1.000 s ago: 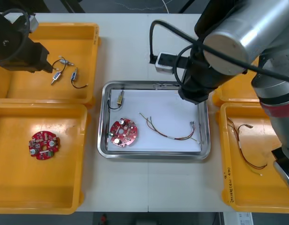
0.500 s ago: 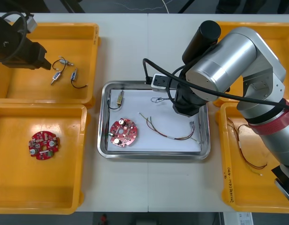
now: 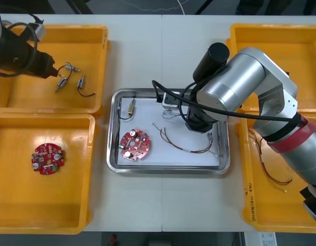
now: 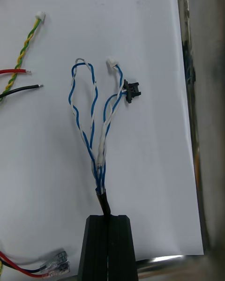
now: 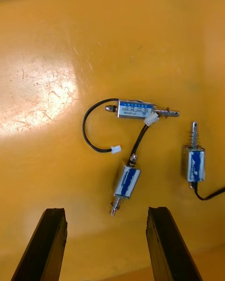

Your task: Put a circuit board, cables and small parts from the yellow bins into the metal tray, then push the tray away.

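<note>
My right gripper (image 3: pixel 177 109) hangs low over the far side of the metal tray (image 3: pixel 168 168), shut on a twisted blue and white cable (image 3: pixel 170 114). In the right wrist view the black fingers (image 4: pixel 110 229) are together on the cable's end, and the cable (image 4: pixel 93 122) spreads over the tray's white inside. The tray holds a round red circuit board (image 3: pixel 135 145), a small metal part (image 3: pixel 131 106) and a multi-coloured cable (image 3: pixel 184 145). My left gripper (image 3: pixel 47 69) is open over the far left yellow bin (image 3: pixel 91 36); several small metal parts (image 5: pixel 136 108) lie just beyond its fingertips (image 5: pixel 52 218).
A second red circuit board (image 3: pixel 47 159) lies in the near left bin (image 3: pixel 24 215). The near right bin (image 3: pixel 260 210) holds more cables (image 3: pixel 265 159). The far right bin (image 3: pixel 296 36) sits behind my right arm. The tray's rim (image 4: pixel 192 75) runs beside the held cable.
My right arm has swung left and lowered over the tray, bringing the blue and white cable onto its white inside. The left gripper has shifted slightly within the far left bin.
</note>
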